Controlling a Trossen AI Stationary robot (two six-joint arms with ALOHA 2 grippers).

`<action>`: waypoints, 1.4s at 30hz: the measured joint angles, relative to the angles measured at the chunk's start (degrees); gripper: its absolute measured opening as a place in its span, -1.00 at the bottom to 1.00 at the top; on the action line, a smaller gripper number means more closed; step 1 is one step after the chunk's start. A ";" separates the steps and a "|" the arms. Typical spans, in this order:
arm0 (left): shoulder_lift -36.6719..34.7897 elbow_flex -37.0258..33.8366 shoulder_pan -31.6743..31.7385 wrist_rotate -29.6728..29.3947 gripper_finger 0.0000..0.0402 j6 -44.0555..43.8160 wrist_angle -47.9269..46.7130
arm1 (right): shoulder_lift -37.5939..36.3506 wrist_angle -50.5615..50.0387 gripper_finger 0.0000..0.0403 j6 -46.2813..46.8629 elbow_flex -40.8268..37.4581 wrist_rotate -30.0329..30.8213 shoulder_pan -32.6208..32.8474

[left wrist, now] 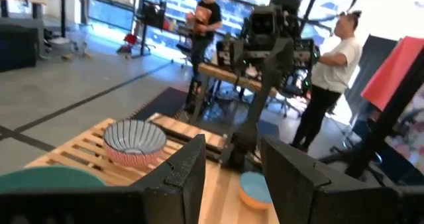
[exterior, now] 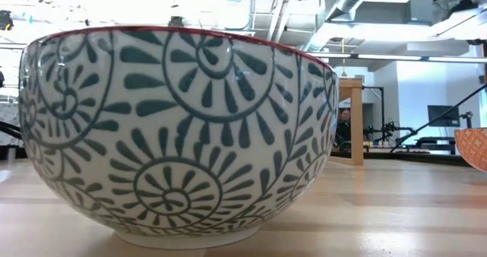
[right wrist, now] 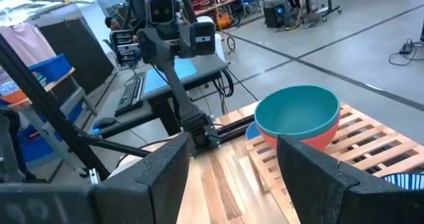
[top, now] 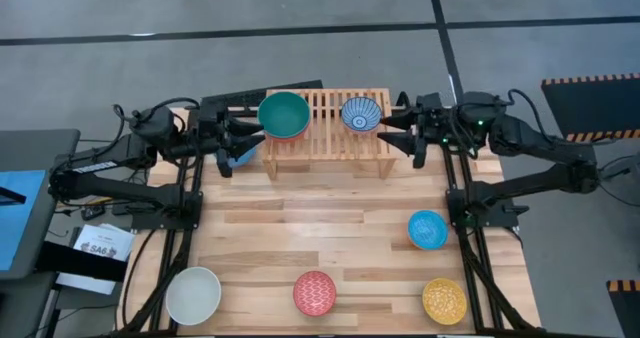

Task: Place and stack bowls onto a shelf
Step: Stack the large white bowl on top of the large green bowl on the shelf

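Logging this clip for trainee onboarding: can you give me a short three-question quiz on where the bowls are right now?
1. How many bowls line the table edge farthest from the shelf?
2. True or false: the teal bowl is stacked in a red bowl.
3. Which bowl stands alone on the shelf? A. teal B. blue-white patterned bowl C. light blue

Key: 1. Three: white bowl, red patterned bowl, yellow bowl. 2. True. 3. B.

shelf [top: 330, 138] at table's [top: 300, 228] far edge | three bowls on it | five bowls nearer on table
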 joint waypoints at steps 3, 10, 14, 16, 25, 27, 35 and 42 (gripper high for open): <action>-0.37 0.00 0.01 4.09 -0.36 0.01 -2.61 | 0.57 0.00 0.26 0.00 0.00 -0.03 0.00; 0.40 1.64 0.00 13.94 -0.36 1.60 -10.93 | 1.58 -0.36 0.26 1.13 -0.08 -0.01 -0.11; 2.64 4.35 -0.34 22.49 -0.36 1.93 -20.60 | 2.08 -0.25 0.26 2.88 0.07 -0.03 -0.11; 3.84 5.57 -2.13 25.68 -0.36 2.20 -25.37 | 2.63 -0.14 0.26 2.88 0.04 -0.05 -0.09; 10.25 8.29 -27.54 16.35 -0.36 9.82 -49.14 | 3.59 -0.39 0.26 3.93 0.02 -0.08 -0.09; 11.89 8.71 -34.17 11.36 -0.36 8.69 -50.82 | 3.51 -0.15 0.26 3.94 0.02 -0.08 -0.09; 22.22 8.79 -56.55 -0.83 -0.36 7.48 -53.75 | 3.50 -0.40 0.26 3.49 0.02 -0.10 -0.13; 33.90 8.79 -63.30 1.40 -0.36 1.40 -54.78 | 3.50 -2.00 0.26 3.50 0.02 -0.10 -0.13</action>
